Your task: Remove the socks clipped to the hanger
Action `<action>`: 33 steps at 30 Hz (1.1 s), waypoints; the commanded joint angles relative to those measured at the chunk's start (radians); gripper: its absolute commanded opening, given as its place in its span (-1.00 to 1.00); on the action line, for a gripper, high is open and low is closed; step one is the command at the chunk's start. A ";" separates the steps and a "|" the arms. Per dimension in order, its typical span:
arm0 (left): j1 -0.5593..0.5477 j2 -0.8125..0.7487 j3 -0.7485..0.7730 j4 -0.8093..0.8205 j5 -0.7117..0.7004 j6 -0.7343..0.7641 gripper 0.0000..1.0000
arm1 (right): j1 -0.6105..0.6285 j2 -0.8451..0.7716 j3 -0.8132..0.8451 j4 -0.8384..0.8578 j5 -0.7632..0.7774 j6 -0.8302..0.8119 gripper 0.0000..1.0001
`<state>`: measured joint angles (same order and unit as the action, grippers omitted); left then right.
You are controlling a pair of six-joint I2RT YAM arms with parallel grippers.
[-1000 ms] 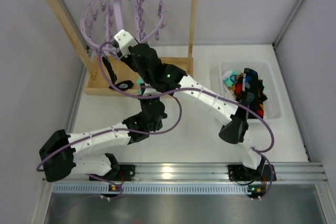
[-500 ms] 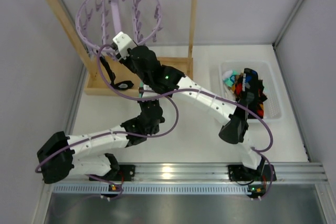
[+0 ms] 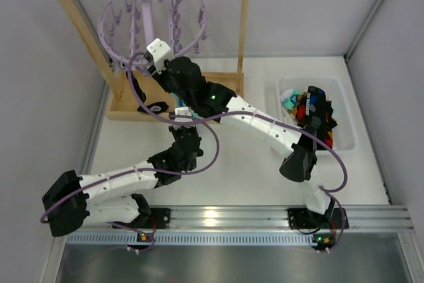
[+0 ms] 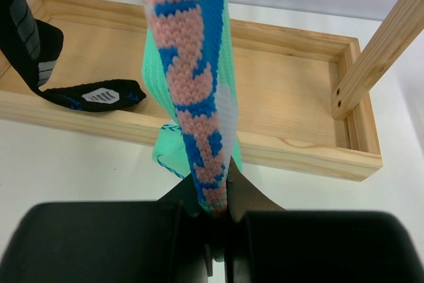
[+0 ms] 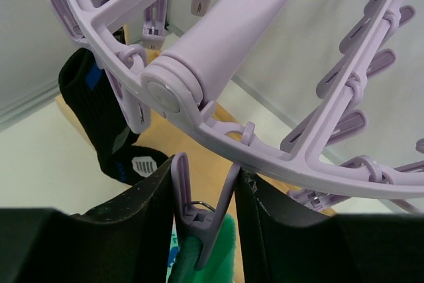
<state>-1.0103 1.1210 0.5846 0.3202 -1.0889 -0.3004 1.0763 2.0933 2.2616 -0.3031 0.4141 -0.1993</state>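
Observation:
The lavender ring hanger hangs from the wooden rail and fills the right wrist view. My right gripper has its fingers closed against both handles of one clip peg, which still bites a green sock cuff. My left gripper, below the hanger, is shut on the lower end of that teal, pink and blue sock, which is stretched upward. A black sock hangs from a peg at the left, its toe lying in the rack base.
The wooden rack's base tray and upright post stand right behind the socks. A white bin with several removed socks sits at the right. The right arm crosses over the left arm.
The left arm has moved down a little with the sock. The hanger ring has swayed slightly. The right gripper has stayed at the peg.

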 commanded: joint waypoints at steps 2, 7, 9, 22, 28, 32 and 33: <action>-0.001 -0.004 0.007 -0.017 0.040 -0.006 -1.00 | -0.012 -0.064 0.006 0.076 -0.034 0.021 -0.27; -0.002 0.017 0.044 -0.017 0.049 0.023 -1.00 | -0.010 -0.044 0.029 0.070 -0.006 0.001 -0.11; -0.002 0.025 0.060 -0.017 0.040 0.038 -1.00 | -0.009 -0.045 0.029 0.067 0.006 -0.006 0.02; -0.001 0.077 0.110 -0.017 0.032 0.078 -1.00 | 0.037 -0.110 -0.070 0.163 0.104 -0.083 0.40; -0.001 0.080 0.116 -0.017 0.044 0.073 -1.00 | 0.034 -0.050 0.007 0.145 0.132 -0.133 0.35; -0.001 0.077 0.115 -0.017 0.055 0.070 -1.00 | 0.034 -0.029 0.027 0.151 0.158 -0.166 0.24; -0.001 0.077 0.115 -0.017 0.057 0.070 -1.00 | 0.033 -0.027 0.026 0.160 0.167 -0.169 0.20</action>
<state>-1.0084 1.1942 0.6731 0.3065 -1.0603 -0.2325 1.1042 2.0586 2.2147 -0.2493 0.5407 -0.3191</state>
